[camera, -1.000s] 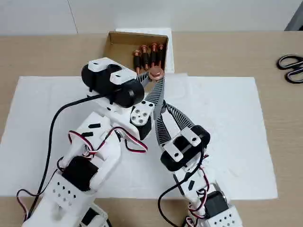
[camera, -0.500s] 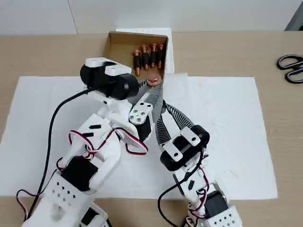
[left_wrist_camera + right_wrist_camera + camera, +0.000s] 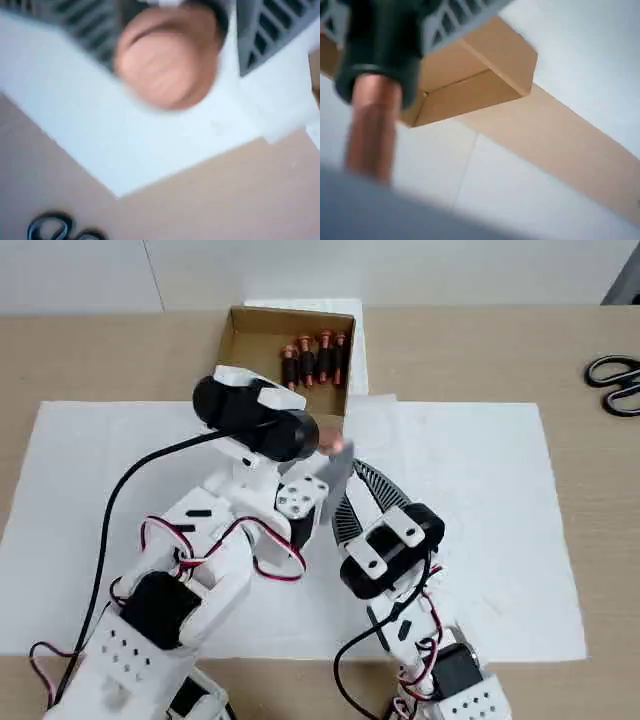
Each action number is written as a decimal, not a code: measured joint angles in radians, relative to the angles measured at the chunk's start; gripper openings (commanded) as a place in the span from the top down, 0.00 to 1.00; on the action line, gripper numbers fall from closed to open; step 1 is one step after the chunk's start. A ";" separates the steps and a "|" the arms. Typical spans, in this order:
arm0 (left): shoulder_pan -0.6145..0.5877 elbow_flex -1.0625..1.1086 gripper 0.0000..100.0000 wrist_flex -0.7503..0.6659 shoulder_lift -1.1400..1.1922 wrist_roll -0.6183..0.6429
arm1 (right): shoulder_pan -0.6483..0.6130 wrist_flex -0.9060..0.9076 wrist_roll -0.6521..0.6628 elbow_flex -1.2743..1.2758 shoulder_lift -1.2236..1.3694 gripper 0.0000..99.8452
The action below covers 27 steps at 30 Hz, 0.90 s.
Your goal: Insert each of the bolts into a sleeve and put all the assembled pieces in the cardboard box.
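A copper bolt [image 3: 167, 65] is held by its round head in my left gripper [image 3: 170, 45], which is shut on it. From above, that head [image 3: 333, 445] sits just in front of the cardboard box [image 3: 236, 340]. My right gripper [image 3: 380, 25] is shut on a black sleeve [image 3: 377, 70], and the bolt's copper shaft [image 3: 370, 130] sticks out of the sleeve's end. In the high view the right gripper [image 3: 345, 485] points up at the left gripper [image 3: 335, 455], and the two meet at the bolt. Several assembled pieces [image 3: 315, 358] lie side by side in the box.
A white paper sheet [image 3: 480, 500] covers the middle of the wooden table. Black scissors [image 3: 615, 380] lie at the far right edge, also seen in the left wrist view as scissors [image 3: 60, 230]. The box corner [image 3: 485, 75] is close to the right gripper.
The left arm's wrist swung right and back from the box, carrying the bolt head toward the near side. The right arm stayed nearly still.
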 measured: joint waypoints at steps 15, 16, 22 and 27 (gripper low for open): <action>0.000 -0.150 0.75 0.086 -0.017 -0.005 | 0.005 0.008 0.000 0.000 -0.005 1.00; 0.000 -0.190 0.78 0.086 -0.035 -0.005 | 0.011 0.029 0.000 0.000 -0.005 1.00; -0.075 -0.204 1.00 0.086 -0.212 -0.061 | 0.040 0.104 -0.003 -0.003 -0.005 1.00; -0.123 -0.092 0.99 0.086 -0.341 -0.103 | 0.038 0.107 -0.063 -0.005 -0.005 1.00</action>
